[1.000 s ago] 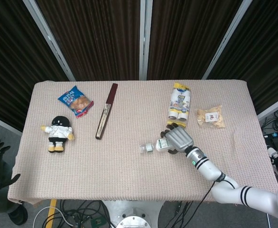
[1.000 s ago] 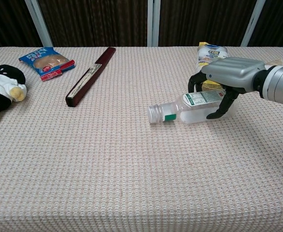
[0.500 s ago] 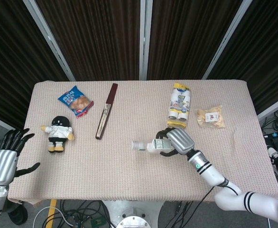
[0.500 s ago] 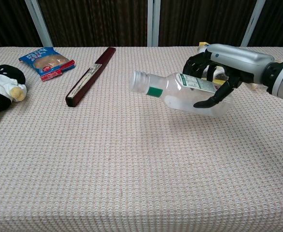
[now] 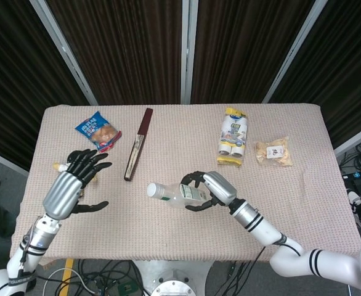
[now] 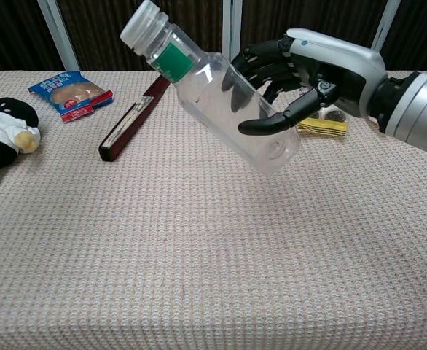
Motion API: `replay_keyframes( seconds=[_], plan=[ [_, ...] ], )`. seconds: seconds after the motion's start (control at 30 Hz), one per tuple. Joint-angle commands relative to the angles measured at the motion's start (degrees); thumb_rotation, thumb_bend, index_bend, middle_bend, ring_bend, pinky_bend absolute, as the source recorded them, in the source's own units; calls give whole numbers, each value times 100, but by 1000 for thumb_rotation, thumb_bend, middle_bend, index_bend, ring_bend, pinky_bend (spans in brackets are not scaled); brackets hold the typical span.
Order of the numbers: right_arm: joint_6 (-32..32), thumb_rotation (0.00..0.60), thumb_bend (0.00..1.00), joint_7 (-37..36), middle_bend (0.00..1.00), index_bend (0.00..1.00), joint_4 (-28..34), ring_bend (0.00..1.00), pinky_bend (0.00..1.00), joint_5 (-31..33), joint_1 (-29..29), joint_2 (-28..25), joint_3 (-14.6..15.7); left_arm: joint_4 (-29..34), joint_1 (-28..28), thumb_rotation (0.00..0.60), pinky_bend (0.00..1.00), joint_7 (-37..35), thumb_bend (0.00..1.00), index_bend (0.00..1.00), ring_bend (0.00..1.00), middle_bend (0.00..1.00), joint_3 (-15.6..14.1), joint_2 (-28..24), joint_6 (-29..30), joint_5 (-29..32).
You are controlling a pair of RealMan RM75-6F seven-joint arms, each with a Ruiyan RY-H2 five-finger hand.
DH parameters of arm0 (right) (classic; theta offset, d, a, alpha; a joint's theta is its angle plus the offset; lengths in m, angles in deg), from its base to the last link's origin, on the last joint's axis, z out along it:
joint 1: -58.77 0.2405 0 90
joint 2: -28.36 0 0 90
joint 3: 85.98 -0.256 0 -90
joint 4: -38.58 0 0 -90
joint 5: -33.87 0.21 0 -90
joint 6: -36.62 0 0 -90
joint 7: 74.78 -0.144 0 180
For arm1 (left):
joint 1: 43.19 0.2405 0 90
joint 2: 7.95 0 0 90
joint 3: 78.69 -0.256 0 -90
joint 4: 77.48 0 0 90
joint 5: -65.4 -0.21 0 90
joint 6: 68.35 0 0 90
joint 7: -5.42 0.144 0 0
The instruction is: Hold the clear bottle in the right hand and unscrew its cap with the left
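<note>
Head view covers both hands; chest view only has the right hand [image 6: 308,69], close up, left one out of frame there.

Right hand [image 5: 210,188] is wrapped around the clear bottle [image 5: 179,194]: fingers curled over the far side of the body, thumb under the near side. Chest view shows the bottle [image 6: 213,95] lifted clear of the table [image 6: 199,255], tilted, neck up and away from the hand. Cap [image 6: 139,22] is still on, sticking out past the fingers with a green band just below it. In the head view the cap [image 5: 153,190] points toward the left hand.

Left hand [image 5: 69,185] hovers with fingers spread apart, nothing in it, well apart from the bottle. It sits over the spot beside the snack bag where a doll shows in the chest view [image 6: 2,138]; head view has the doll almost fully hidden under the hand.

Relative to the bottle, head view: dark flat stick [image 5: 138,145] lies behind it and toward the left hand, blue snack bag [image 5: 98,131] beyond the stick. Roll pack [image 5: 233,140] lies behind the right hand, small clear packet [image 5: 273,152] just beside that pack, on the side away from the bottle.
</note>
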Motion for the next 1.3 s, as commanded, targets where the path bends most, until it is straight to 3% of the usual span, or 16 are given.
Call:
replay_keyframes(
  seconds=[0.03,0.37,1.3],
  plan=[
    [-123,600,345,106,568,580,77,357,482,77,97,22,-69,60,-169,600,6,-60,92,171,40,89,85,166,-64,-11],
    [-347,600,389,294,568,580,227,357,490,248,263,-30,-143,92,-485,600,6,-81,91,168,40,89,175,446,-111,91],
    [-380,600,389,409,568,581,422,359,505,353,361,-60,-139,184,-726,600,6,-110,89,169,40,88,49,701,79,120]
  ],
)
